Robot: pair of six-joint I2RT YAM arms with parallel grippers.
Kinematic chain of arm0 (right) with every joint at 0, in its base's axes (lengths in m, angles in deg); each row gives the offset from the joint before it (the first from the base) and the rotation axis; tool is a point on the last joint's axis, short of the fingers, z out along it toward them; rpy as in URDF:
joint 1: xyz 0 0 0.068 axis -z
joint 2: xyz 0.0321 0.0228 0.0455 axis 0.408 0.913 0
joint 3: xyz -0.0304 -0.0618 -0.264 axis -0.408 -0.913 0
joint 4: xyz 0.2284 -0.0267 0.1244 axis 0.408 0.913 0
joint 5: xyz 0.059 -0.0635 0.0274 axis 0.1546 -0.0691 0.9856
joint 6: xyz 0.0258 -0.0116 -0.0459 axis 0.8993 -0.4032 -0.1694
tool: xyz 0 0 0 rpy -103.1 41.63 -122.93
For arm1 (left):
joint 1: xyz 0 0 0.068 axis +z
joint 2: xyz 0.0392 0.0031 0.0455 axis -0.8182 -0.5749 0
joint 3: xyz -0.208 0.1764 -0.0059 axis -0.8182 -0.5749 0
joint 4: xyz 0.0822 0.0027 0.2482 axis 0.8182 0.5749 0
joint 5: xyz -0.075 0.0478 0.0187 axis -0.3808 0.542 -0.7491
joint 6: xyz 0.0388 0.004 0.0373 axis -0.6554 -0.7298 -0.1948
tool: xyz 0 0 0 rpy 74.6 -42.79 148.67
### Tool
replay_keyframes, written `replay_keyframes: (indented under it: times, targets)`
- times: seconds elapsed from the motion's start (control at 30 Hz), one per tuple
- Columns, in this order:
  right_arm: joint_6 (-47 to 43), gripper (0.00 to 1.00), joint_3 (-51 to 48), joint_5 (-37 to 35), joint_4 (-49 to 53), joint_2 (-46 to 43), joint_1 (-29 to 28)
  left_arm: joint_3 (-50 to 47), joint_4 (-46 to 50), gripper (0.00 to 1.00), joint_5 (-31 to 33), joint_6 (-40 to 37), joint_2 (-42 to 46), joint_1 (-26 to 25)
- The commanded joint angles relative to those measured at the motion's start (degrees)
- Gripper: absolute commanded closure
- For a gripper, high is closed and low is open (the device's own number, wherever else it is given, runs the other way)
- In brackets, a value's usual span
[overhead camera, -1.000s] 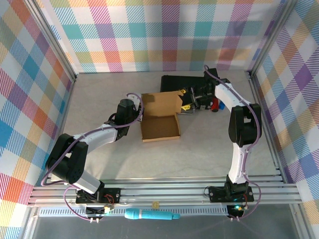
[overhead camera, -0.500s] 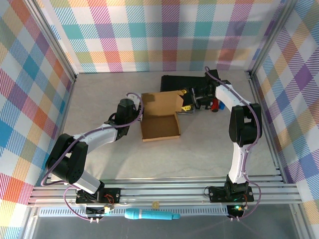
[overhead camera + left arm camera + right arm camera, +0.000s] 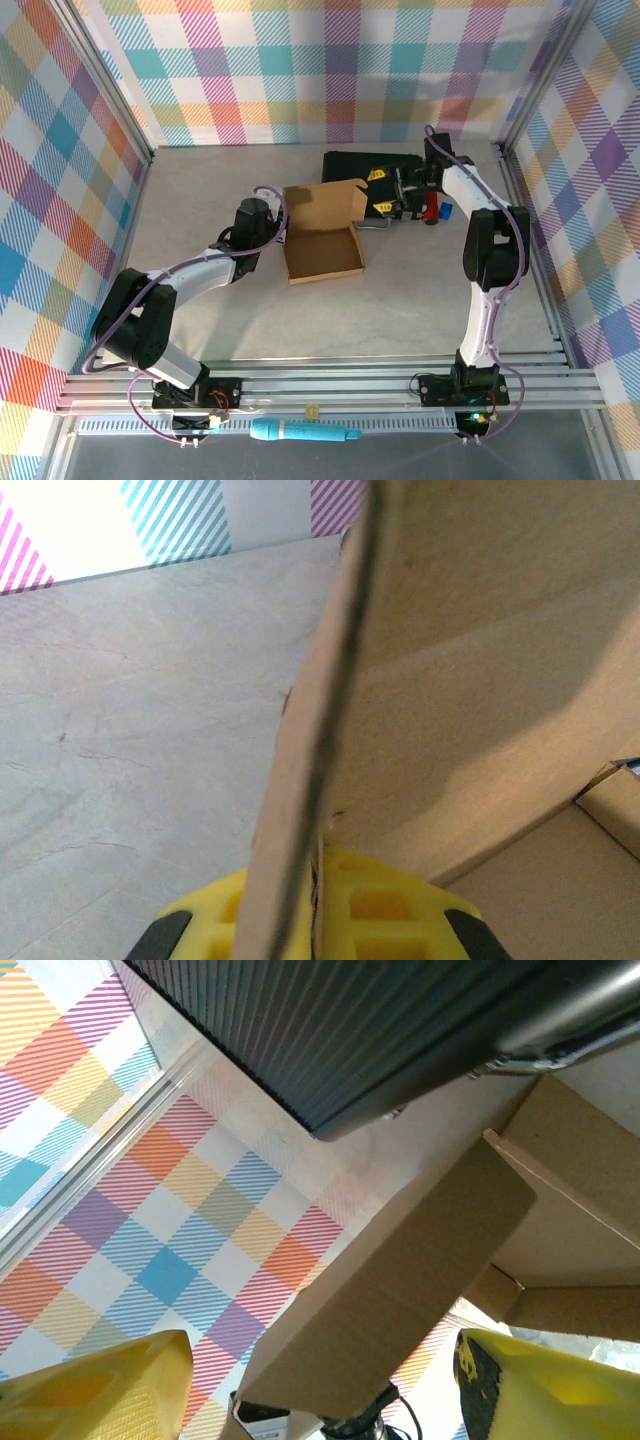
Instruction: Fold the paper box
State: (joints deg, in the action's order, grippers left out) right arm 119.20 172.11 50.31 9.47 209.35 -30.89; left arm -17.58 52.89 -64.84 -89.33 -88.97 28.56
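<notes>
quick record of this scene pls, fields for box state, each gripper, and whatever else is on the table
paper box: tray flat on the table, lid raised at the far side
left gripper: jaws shut on the lid's left edge
right gripper: jaws open, at the lid's right edge, holding nothing
black case: behind the paper box
fold: not finished, lid open
</notes>
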Motion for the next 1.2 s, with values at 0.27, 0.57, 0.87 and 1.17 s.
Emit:
replay_keyframes:
  times: [0.27,0.57,0.87,1.17]
  targets:
    - [1.3,0.30,2.0,1.6,-0.7,1.8,-3.1,2.1,-1.7,1.00,0.2,0.4,-1.2,0.2]
    - [3.1,0.30,-4.0,2.0,-3.3,-1.8,-4.1,2.3,-2.2,1.00,-0.2,0.8,-1.6,0.2]
    - [5.1,0.30,-2.3,2.5,-5.2,0.3,-4.9,2.2,-1.8,1.00,-0.6,0.8,-1.1,0.2]
    - [8.0,0.30,-2.0,3.2,-6.7,0.4,-7.2,2.2,-1.8,1.00,-0.7,0.9,-0.8,0.2]
